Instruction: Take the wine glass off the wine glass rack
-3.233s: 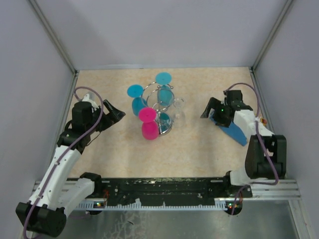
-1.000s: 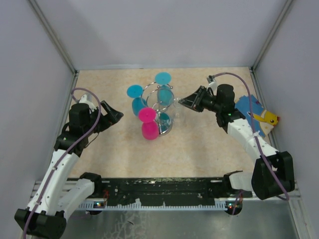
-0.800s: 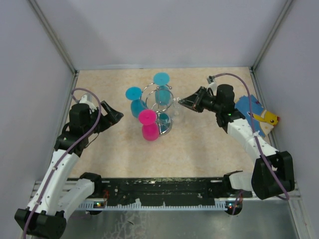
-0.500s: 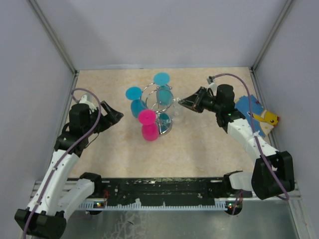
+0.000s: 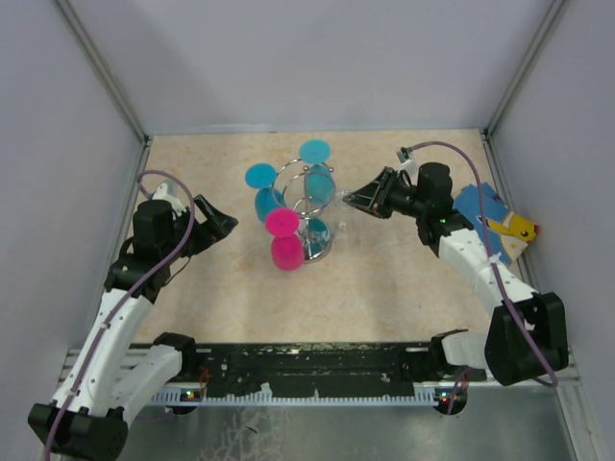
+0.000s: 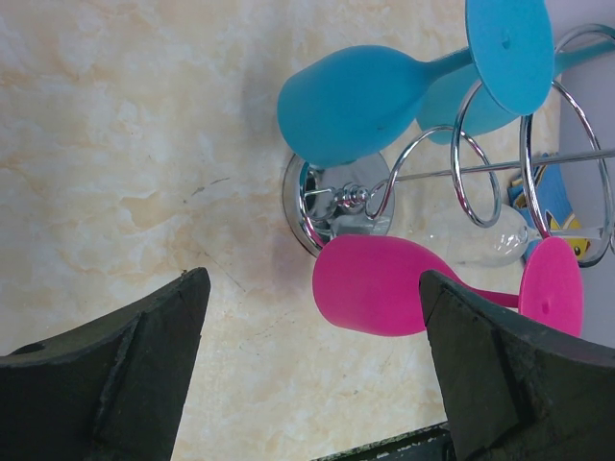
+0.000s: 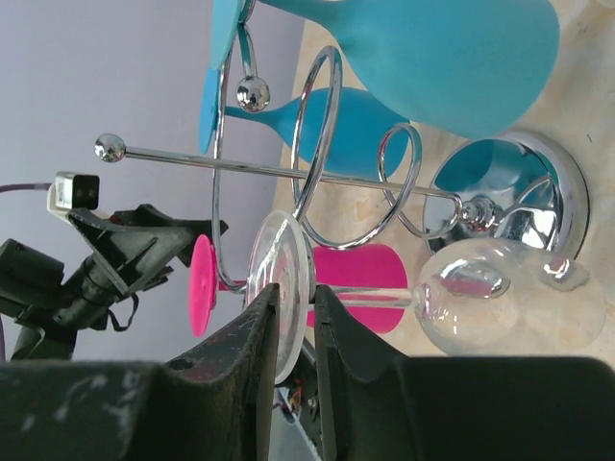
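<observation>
Top external view: the wine glass rack is standing mid-tabletop, carrying a pink glass and blue glasses. The clear wine glass is hanging on the rack's right side. The right tool is reaching up to that glass. The left tool is hovering apart, left of the rack.

Left wrist view: the left tool is standing wide open, holding nothing and facing the rack's base.

Right wrist view: the right tool is flanking the wine glass's foot, jaws narrowly apart. Whether they are clamping it cannot be told. The bowl is sitting just beside the chrome base.
</observation>
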You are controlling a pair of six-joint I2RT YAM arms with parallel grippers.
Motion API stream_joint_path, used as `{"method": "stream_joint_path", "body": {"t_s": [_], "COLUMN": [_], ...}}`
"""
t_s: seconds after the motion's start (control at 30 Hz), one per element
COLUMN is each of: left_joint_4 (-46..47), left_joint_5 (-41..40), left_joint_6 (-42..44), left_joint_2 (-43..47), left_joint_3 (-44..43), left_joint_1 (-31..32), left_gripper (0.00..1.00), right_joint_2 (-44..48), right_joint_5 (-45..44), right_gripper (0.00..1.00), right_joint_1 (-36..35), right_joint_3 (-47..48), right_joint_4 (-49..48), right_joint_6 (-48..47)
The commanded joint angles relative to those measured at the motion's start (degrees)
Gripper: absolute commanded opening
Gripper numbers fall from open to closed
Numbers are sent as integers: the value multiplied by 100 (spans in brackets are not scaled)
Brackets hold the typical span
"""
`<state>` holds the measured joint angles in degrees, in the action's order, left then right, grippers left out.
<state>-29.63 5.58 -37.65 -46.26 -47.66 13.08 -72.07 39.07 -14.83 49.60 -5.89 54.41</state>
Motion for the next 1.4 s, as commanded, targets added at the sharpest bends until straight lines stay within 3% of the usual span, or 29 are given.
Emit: {"method": "stream_joint_path", "body": {"t_s": [0.0,0.43,0.5,0.63,1.13,1.37], "left_joint_4": [22,18,18,10,26,-30], "left_joint_5": [5,8,3,-11,11,-73], "left_joint_6": [45,47,45,55,78,153], "left_joint_2": [76,69,66,70,28,58], "left_joint_3": [35,62,63,59,80,42], "left_joint_1": [-16,-16,-16,-16,-16,-16], "left_gripper": [96,96,96,96,95,96], "right_joint_2": [315,562,523,512,1198,1378], "right_joint_5": [198,180,180,218,499,228], "right_gripper": [21,24,22,0,0,0], "right_joint_1": [2,147,153,196,794,997], "right_joint_3": [254,129,136,60,-93,249], "right_joint_4": [-80,135,153,130,838,1788], "right_joint_6": [-54,-150,-165,-210,-541,-1212]}}
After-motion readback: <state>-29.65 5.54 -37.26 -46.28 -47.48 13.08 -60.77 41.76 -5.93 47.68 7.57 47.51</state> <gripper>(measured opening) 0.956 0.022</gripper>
